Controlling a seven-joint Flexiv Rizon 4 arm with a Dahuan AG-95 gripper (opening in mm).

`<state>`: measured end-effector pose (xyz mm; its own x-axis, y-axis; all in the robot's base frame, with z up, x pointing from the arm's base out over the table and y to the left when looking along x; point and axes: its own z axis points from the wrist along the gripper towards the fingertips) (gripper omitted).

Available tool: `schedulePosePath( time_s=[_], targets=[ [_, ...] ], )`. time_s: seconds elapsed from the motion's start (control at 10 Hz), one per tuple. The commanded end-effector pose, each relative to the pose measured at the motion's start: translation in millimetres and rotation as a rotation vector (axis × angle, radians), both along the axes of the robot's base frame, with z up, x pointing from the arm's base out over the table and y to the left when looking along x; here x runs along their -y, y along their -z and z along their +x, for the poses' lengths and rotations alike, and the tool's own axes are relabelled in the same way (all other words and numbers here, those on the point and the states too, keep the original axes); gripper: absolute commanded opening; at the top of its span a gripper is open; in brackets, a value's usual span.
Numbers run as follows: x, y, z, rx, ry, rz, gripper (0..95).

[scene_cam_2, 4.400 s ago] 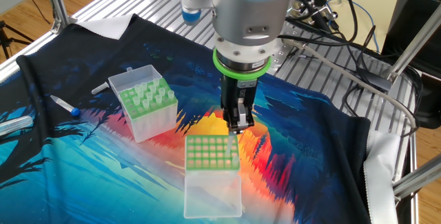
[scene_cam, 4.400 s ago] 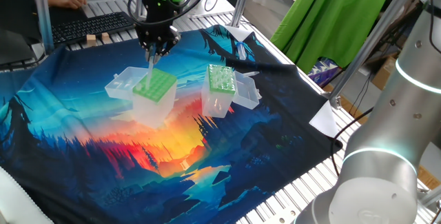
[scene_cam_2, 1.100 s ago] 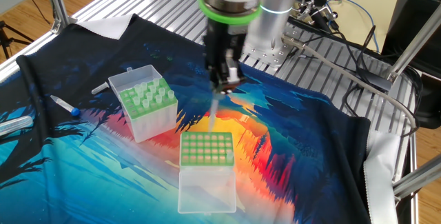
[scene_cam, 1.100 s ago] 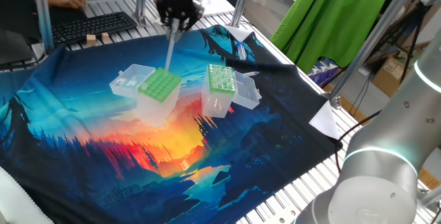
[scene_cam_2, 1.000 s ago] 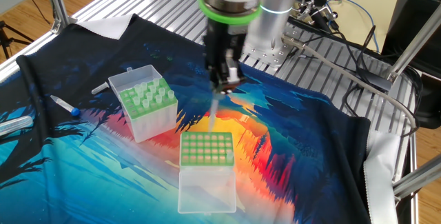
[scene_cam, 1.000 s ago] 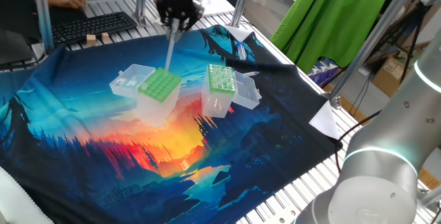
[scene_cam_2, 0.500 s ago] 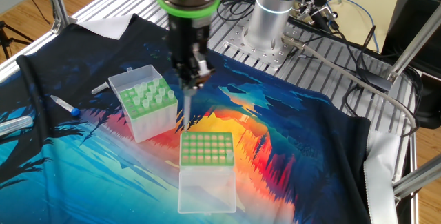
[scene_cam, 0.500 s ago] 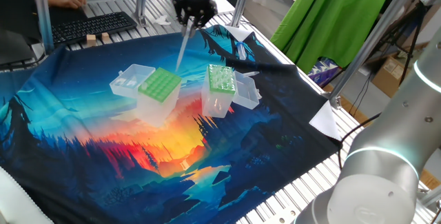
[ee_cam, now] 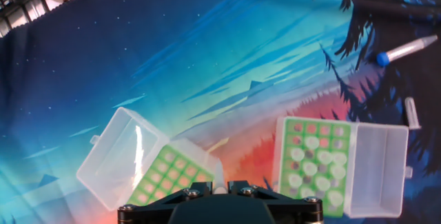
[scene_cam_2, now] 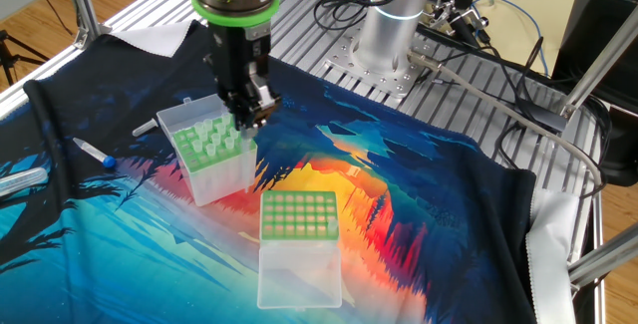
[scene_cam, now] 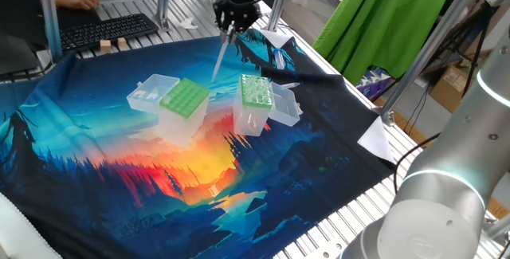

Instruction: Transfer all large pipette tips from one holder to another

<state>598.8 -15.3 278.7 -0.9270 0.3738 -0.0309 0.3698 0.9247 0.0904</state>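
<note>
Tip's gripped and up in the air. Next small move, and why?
Probably slide sideways toward the rack with standing tips, without descending yet. The gripper holds the pipette tip well above the cloth. In the hand view that rack sits off to one side, and some holes look free.

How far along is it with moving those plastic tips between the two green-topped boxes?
Done: many tips stand in the fuller box. In hand: the gripper holds one tip in the air near that box. Left: seating it. The other box looks nearly empty, but I cannot count what remains.
</note>
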Motion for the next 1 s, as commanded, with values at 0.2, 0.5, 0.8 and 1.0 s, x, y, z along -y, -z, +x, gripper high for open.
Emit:
schedulePosePath(
  time_s=[0.2, 0.5, 0.8, 1.0],
  targets=[
    [4.1, -2.5, 7.3, -0.004, -0.005, -0.002, 0.0],
    [8.2, -4.0, 13.0, 0.001, 0.001, -0.002, 0.0],
    [8.2, -4.0, 13.0, -0.008, 0.009, -0.003, 0.0],
    [8.2, -4.0, 13.0, -0.036, 0.012, -0.059, 0.0]
  ],
)
